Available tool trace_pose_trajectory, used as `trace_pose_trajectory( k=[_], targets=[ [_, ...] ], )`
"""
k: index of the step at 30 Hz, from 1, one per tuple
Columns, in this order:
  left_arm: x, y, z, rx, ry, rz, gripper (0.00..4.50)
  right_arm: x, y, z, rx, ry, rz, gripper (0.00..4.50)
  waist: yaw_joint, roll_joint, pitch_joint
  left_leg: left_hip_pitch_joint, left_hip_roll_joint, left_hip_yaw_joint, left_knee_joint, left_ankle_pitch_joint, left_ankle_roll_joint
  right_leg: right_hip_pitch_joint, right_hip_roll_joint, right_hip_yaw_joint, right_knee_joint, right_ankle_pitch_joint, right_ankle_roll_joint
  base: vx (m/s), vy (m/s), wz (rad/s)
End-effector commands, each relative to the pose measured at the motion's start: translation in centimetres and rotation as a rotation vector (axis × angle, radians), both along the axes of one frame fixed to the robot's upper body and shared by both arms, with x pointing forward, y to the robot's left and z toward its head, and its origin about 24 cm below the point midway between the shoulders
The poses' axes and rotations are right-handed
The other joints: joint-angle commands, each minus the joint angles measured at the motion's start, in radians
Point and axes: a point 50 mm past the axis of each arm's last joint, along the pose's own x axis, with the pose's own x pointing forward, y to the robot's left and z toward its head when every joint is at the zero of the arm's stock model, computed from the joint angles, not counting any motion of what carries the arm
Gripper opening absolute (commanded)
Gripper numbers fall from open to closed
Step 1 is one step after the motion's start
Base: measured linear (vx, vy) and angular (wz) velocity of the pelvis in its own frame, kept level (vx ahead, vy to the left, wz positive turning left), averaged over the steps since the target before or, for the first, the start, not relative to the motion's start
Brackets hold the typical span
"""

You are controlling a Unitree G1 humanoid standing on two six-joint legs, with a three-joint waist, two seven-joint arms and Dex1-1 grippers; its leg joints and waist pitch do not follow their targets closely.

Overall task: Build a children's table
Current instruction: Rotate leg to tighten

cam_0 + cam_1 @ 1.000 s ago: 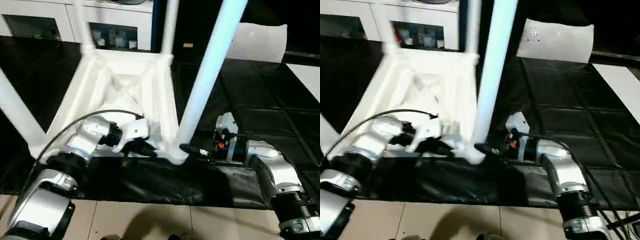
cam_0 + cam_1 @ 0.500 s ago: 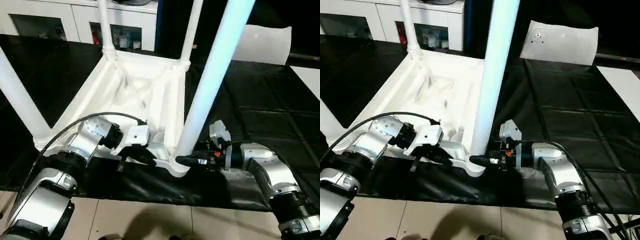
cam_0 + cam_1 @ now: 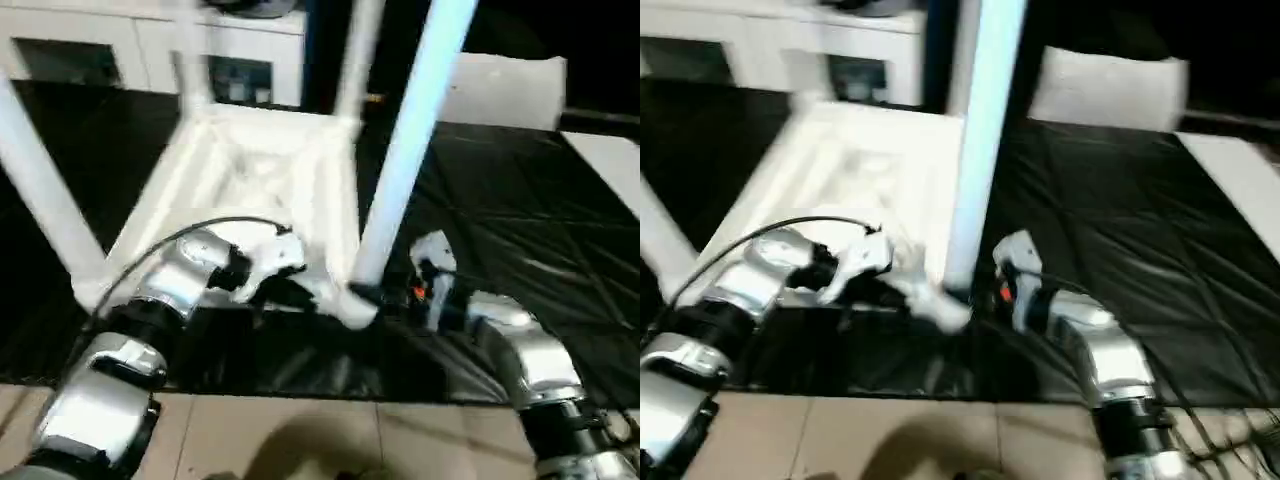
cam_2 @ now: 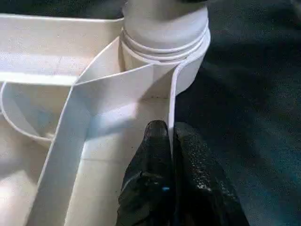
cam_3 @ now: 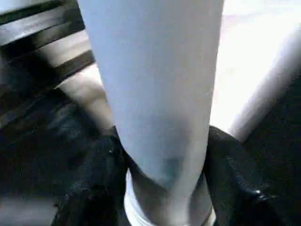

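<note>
Upturned tabletop (image 3: 255, 170) lies on mat (image 3: 520, 230), legs (image 3: 410, 140) upright.

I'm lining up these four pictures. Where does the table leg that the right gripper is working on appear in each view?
Left eye view: the near-right leg rises from the tabletop's near corner, right of centre.
Right eye view: the same leg, near centre.
Left wrist view: its base in the corner socket.
Right wrist view: the leg, close up, between the right gripper fingers.
Shared landmark: that corner socket.
</note>
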Motion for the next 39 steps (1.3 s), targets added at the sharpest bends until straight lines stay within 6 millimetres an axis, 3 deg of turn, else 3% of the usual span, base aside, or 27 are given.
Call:
trace_pose_trajectory(
  k=[1,2,4,6,9,10,16,17,23,24,26,28,31,34,39],
  targets=[
    [0.1,-4.0,1.0,-0.105,-0.042,0.012,0.0,0.5,3.3,-0.6,0.018,0.074,-0.06,1.95,-0.002,0.004,-0.057,-0.016,0.025,-0.023,-0.078,-0.233,-0.007,0.05,-0.085,0.036,-0.117,-0.599,-0.04,0.0,0.0,0.0],
    [0.1,-4.2,1.1,-0.107,-0.043,0.023,0.0,0.7,3.5,-0.6,0.021,0.081,-0.08,1.95,-0.009,0.01,-0.06,-0.009,0.028,-0.021,-0.076,-0.233,-0.001,0.041,-0.085,0.04,-0.116,-0.559,-0.06,0.0,0.0,0.0],
    [0.5,-5.5,1.3,-0.126,-0.06,0.116,0.0,1.4,5.2,-0.4,0.022,0.092,-0.16,1.94,-0.018,0.011,-0.061,-0.017,0.029,-0.023,-0.08,-0.215,0.005,0.049,-0.082,0.041,-0.108,-0.486,-0.089,0.0,0.0,0.0],
    [0.7,-6.1,1.4,-0.127,-0.08,0.17,0.0,1.8,6.1,-0.2,0.014,0.093,-0.208,1.94,-0.022,0.013,-0.061,-0.01,0.031,-0.018,-0.077,-0.218,0.012,0.044,-0.08,0.046,-0.103,-0.426,-0.118,0.0,0.0,0.0],
    [0.8,-7.4,1.5,-0.115,-0.113,0.218,0.0,2.6,7.4,0.5,0.005,0.072,-0.272,1.94,-0.023,0.011,-0.065,-0.01,0.03,-0.012,-0.074,-0.178,0.024,0.046,-0.08,0.053,-0.094,-0.327,-0.152,0.0,0.0,0.0],
    [0.7,-7.5,1.4,-0.115,-0.113,0.219,0.0,2.6,7.5,0.6,0.008,0.068,-0.274,2.5,-0.023,0.011,-0.067,-0.011,0.03,-0.012,-0.074,-0.164,0.031,0.05,-0.077,0.053,-0.09,-0.296,-0.162,0.0,0.0,0.0],
    [0.4,-6.3,1.2,-0.088,-0.121,0.169,0.0,2.8,5.4,0.7,0.04,0.027,-0.307,3.02,-0.016,0.013,-0.073,-0.017,0.029,-0.006,-0.07,-0.074,0.075,0.062,-0.078,0.056,-0.073,-0.129,-0.208,0.0,0.0,0.0],
    [0.4,-6.0,1.1,-0.087,-0.12,0.161,0.0,2.7,4.9,0.6,0.038,0.015,-0.298,3.08,-0.017,0.017,-0.073,-0.016,0.03,-0.006,-0.07,-0.071,0.076,0.062,-0.078,0.056,-0.071,-0.116,-0.218,0.0,0.0,0.0],
    [-0.1,-3.7,0.7,-0.08,-0.12,0.079,0.0,2.3,1.5,0.6,0.011,-0.061,-0.255,3.57,-0.016,0.016,-0.07,-0.015,0.034,-0.006,-0.071,-0.103,0.084,0.063,-0.08,0.056,-0.075,-0.144,-0.23,0.0,0.0,0.0],
    [-0.4,-3.0,0.6,-0.093,-0.132,0.022,0.0,2.3,0.4,0.8,-0.002,-0.091,-0.237,3.69,-0.012,0.015,-0.068,-0.013,0.033,-0.004,-0.071,-0.114,0.078,0.061,-0.08,0.057,-0.079,-0.173,-0.224,0.0,0.0,0.0],
    [-0.5,-2.8,0.6,-0.104,-0.141,-0.007,0.0,2.3,0.0,0.9,-0.004,-0.105,-0.222,3.82,-0.009,0.011,-0.067,-0.013,0.033,-0.004,-0.071,-0.126,0.073,0.061,-0.081,0.057,-0.083,-0.21,-0.212,0.0,0.0,0.0],
    [-0.9,-2.0,0.3,-0.091,-0.133,-0.075,0.0,1.8,-0.8,1.1,-0.027,-0.138,-0.104,4.01,-0.003,0.015,-0.065,-0.01,0.033,-0.003,-0.071,-0.141,0.073,0.058,-0.081,0.056,-0.087,-0.251,-0.197,0.0,0.0,0.0],
    [-1.0,-1.5,0.2,-0.089,-0.108,-0.102,0.0,1.1,-1.2,1.3,-0.043,-0.159,0.034,4.01,0.009,0.017,-0.064,-0.008,0.037,-0.003,-0.072,-0.144,0.07,0.055,-0.081,0.057,-0.086,-0.262,-0.187,0.0,0.0,0.0],
    [-1.1,-0.8,0.4,-0.083,-0.091,-0.165,0.0,0.2,-1.7,1.3,-0.049,-0.159,0.198,4.01,0.014,0.014,-0.067,-0.011,0.036,-0.003,-0.07,-0.13,0.081,0.059,-0.08,0.056,-0.081,-0.225,-0.196,0.0,0.0,0.0],
    [-1.2,0.0,0.5,-0.046,-0.058,-0.261,0.0,-0.9,-2.3,1.1,-0.031,-0.119,0.383,3.54,0.019,0.014,-0.068,-0.01,0.036,-0.003,-0.069,-0.122,0.088,0.059,-0.081,0.055,-0.081,-0.228,-0.202,0.0,0.0,0.0]
  ],
)
